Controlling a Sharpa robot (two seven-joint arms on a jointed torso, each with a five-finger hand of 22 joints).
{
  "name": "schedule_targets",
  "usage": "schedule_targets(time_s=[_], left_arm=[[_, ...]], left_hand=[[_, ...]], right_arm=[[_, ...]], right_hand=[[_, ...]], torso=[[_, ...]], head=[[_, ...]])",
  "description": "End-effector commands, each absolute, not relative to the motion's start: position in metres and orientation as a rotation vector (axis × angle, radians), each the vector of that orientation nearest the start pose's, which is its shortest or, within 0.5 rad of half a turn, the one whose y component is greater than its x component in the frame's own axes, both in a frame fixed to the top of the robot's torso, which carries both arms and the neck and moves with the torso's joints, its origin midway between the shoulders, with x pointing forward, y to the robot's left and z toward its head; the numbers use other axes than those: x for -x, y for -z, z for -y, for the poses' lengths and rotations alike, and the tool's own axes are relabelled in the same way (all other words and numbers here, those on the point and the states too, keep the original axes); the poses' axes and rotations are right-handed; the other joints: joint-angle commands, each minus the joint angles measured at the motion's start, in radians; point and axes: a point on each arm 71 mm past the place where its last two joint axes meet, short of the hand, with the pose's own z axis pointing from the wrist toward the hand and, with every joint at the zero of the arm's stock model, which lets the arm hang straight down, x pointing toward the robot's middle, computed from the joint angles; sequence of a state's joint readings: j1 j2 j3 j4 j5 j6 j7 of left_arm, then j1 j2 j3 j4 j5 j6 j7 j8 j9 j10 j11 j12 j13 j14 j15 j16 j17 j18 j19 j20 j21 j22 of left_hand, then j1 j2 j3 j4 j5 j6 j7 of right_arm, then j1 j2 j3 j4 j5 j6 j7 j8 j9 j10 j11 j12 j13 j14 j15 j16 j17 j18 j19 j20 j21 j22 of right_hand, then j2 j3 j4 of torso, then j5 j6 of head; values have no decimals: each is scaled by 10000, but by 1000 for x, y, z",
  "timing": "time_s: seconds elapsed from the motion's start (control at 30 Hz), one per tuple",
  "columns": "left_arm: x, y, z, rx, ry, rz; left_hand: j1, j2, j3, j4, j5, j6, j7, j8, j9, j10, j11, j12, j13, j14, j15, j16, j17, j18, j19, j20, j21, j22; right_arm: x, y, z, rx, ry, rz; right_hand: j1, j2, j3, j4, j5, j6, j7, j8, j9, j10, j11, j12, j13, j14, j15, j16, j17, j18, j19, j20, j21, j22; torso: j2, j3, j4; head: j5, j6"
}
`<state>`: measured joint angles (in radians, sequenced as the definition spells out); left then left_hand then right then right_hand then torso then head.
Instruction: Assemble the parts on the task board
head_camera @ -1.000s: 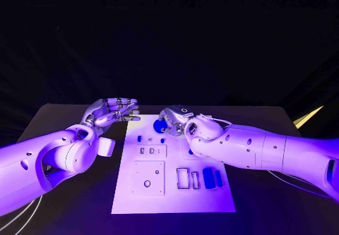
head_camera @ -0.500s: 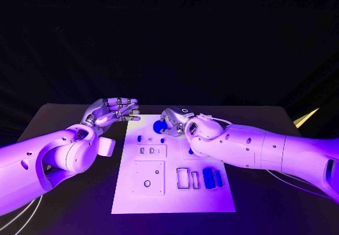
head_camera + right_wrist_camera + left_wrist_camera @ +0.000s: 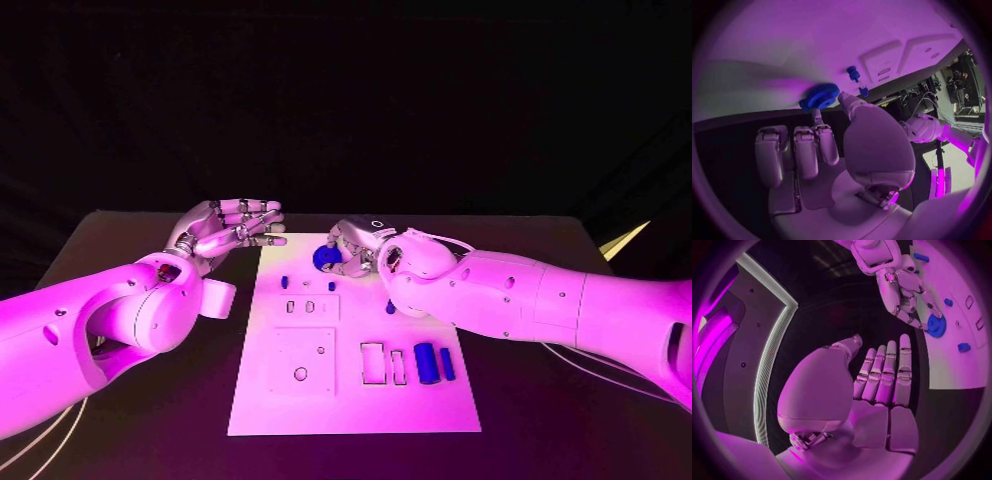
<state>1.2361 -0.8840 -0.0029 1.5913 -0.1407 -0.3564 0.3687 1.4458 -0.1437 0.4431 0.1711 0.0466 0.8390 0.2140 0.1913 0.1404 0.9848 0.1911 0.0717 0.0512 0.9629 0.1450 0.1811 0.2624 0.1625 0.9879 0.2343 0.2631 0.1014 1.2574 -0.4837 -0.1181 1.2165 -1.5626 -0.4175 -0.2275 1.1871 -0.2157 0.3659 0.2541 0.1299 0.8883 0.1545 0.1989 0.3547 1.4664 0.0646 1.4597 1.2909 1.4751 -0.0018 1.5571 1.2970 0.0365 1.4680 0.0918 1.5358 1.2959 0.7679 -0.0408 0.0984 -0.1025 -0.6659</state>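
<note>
**Gear at the right hand's fingertips, left hand idle**

The gear, a round blue toothed part, sits at the far end of the board, right at the tips of the right hand. In the right wrist view the gear lies just beyond the thumb tip and a fingertip, which reach it from either side. The contact looks like a light pinch or press, but I cannot tell whether the hand truly grips it or only touches it.

Compared with 1 second ago, almost nothing has moved: the right hand has shifted only slightly over the gear and the gear keeps its place. That suggests the hand is seating or adjusting the gear, not carrying it.

The left hand hovers beside the board's far corner, across the gear from the right hand, fingers slack and apart, holding nothing; it has not moved.

Nearer the right forearm, 2 blue blocks lie on the board, apparently waiting their turn.
</note>
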Motion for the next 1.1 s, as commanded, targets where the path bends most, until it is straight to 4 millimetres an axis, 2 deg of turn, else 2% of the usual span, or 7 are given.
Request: schedule_targets(time_s=[0.03,0.7,0.93,1.1], left_arm=[[-487,139,-209,9332,15309,-13912],[-487,139,-213,9367,15204,-13860],[-487,139,-213,9370,15201,-13863],[-487,139,-214,9377,15177,-13848]], left_hand=[[-174,-33,123,48,175,89,250,-119,153,4,-10,-74,139,-19,-5,-52,160,179,-18,-4,143,93],[-183,-42,121,47,167,86,254,-123,152,1,-7,-75,138,-23,-3,-57,166,176,-24,-2,144,93],[-194,-52,124,45,160,85,261,-128,151,-4,-3,-76,138,-30,2,-64,176,174,-34,1,146,92],[-194,-52,124,45,160,85,261,-128,151,-4,-3,-76,138,-30,2,-64,176,174,-34,1,146,92]], right_arm=[[-533,196,108,2271,-5132,-15764],[-533,198,125,1957,-4839,-16072],[-533,196,132,1814,-4832,-15927],[-529,192,140,1673,-4912,-15668]], right_hand=[[-259,188,-93,189,102,87,16,124,66,51,92,-40,1679,957,34,137,2738,-335,975,129,246,2670],[-386,242,-148,284,95,134,1,131,72,115,83,31,1749,957,29,137,2738,-358,1016,126,325,2731],[-415,260,-157,303,97,144,-2,133,74,129,80,45,1764,957,27,137,2738,-361,1023,125,339,2741],[-421,268,-159,306,98,149,-4,135,75,138,79,56,1774,957,25,137,2738,-365,1028,124,350,2749]], torso=[[-4,1,9],[3,16,-16],[-2,5,14],[-2,15,-7]], head=[[2,-11],[30,1],[16,3],[29,13]])
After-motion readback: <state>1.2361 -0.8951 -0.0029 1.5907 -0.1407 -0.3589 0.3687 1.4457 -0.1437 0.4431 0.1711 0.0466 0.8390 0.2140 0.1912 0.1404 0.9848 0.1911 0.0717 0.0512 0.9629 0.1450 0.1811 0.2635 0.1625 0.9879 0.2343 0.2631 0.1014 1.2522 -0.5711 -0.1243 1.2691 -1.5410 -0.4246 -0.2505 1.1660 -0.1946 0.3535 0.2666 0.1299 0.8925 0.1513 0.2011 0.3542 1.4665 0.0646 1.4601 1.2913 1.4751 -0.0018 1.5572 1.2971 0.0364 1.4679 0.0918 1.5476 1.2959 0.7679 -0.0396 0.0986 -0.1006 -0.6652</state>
